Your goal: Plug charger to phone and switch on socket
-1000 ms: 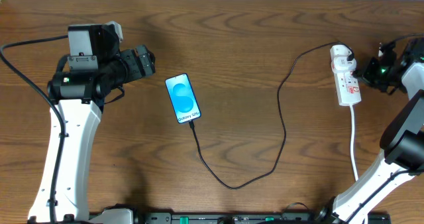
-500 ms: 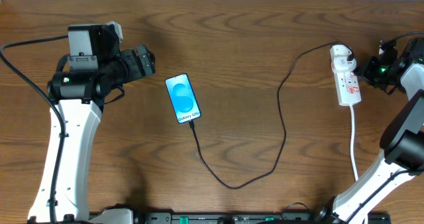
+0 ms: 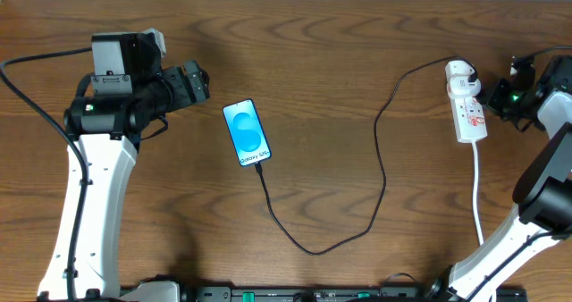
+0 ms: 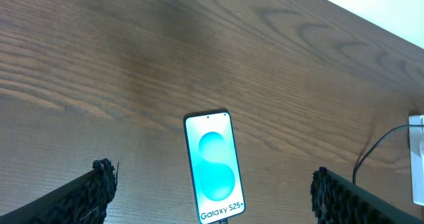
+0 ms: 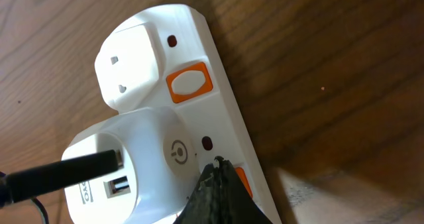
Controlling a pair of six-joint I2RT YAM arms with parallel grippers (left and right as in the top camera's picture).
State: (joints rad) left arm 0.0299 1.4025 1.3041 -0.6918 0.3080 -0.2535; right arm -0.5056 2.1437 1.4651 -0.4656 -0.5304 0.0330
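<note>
White plastic fills the right wrist view: the socket (image 5: 165, 118) lies directly under the right gripper (image 5: 216, 184), whose two black fingers are pressed together into a single point with no gap between them. That point rests on the strip's face at the edge of the near orange switch (image 5: 244, 182), which it partly hides. The far orange switch (image 5: 189, 81) lies uncovered, farther ahead of the tip. Just to one side of the tip a white adapter (image 5: 126, 164) is seated in the strip, and the black charger (image 5: 59, 176) runs out of it. Seen from above, the charger loops across the brown wooden table (image 3: 340, 34) and meets the bottom edge of the phone (image 4: 213, 166). The phone lies flat, with its screen up and lit blue, in front of the left gripper (image 3: 197, 77). It is centred between that gripper's fingers (image 4: 89, 196), which are spread wide, hold nothing and stand apart from it.
</note>
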